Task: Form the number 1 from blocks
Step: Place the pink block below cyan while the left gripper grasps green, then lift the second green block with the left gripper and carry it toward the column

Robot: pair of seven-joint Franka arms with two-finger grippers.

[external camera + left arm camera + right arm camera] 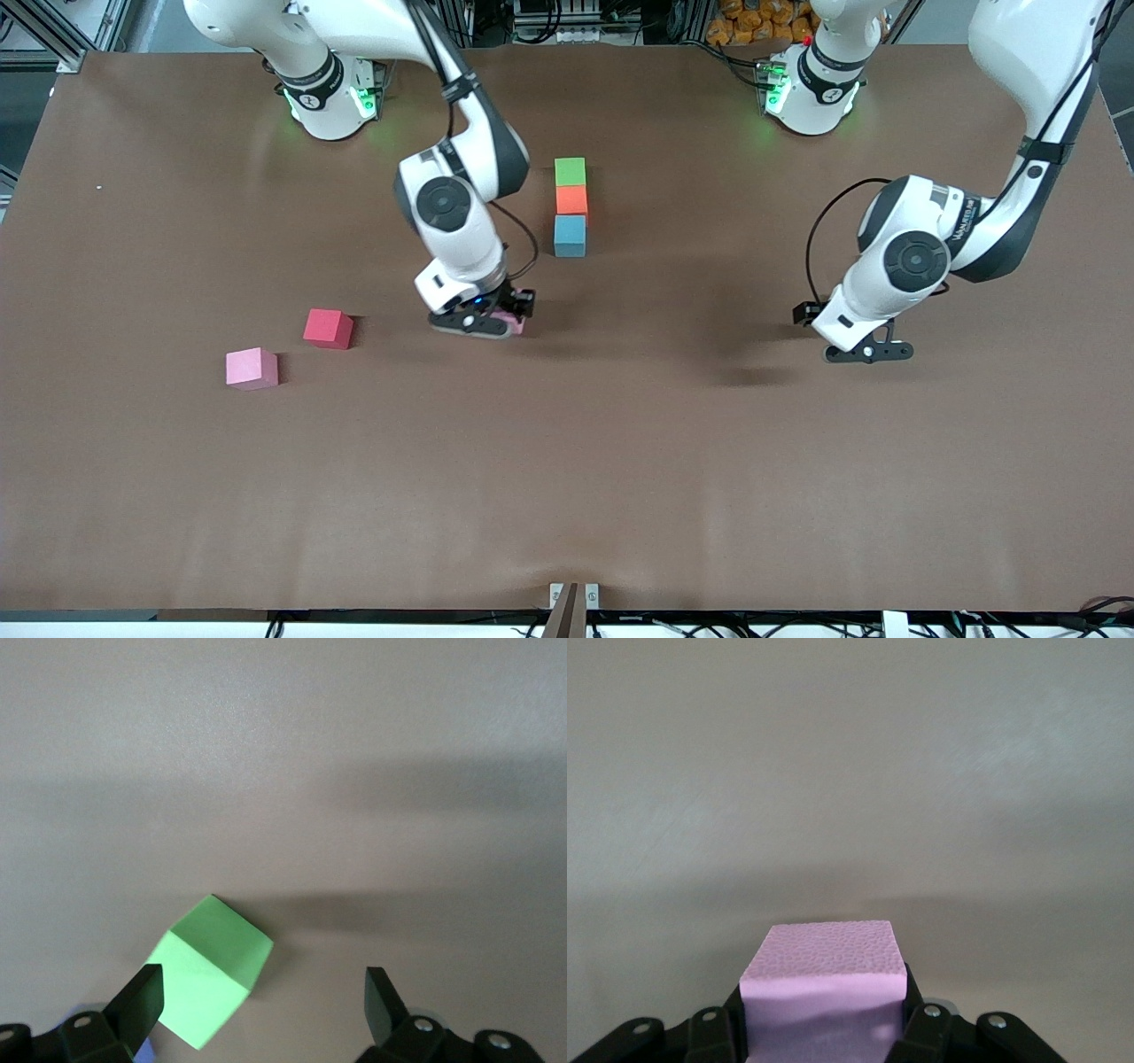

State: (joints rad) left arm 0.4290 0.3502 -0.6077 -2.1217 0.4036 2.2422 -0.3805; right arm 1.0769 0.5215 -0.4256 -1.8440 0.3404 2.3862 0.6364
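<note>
Three blocks form a touching column at the table's middle: green (pixel 570 171), orange (pixel 571 200), and cyan (pixel 570 235) nearest the front camera. A red block (pixel 328 328) and a light pink block (pixel 252 368) lie apart toward the right arm's end. My right gripper (pixel 483 321) (pixel 824 1020) is shut on another pink block (pixel 824 979) (pixel 517 326), low over bare table. My left gripper (pixel 864 353) (pixel 264 992) stands open over a second green block (pixel 213 970), which lies turned at an angle close to one finger (pixel 142 999). A bluish-purple sliver (pixel 143 1051) shows beside that finger.
The brown table (pixel 620 461) stretches wide toward the front camera. The two arm bases (pixel 332 97) (pixel 811 89) stand along its edge farthest from the front camera. The arm hides the second green block in the front view.
</note>
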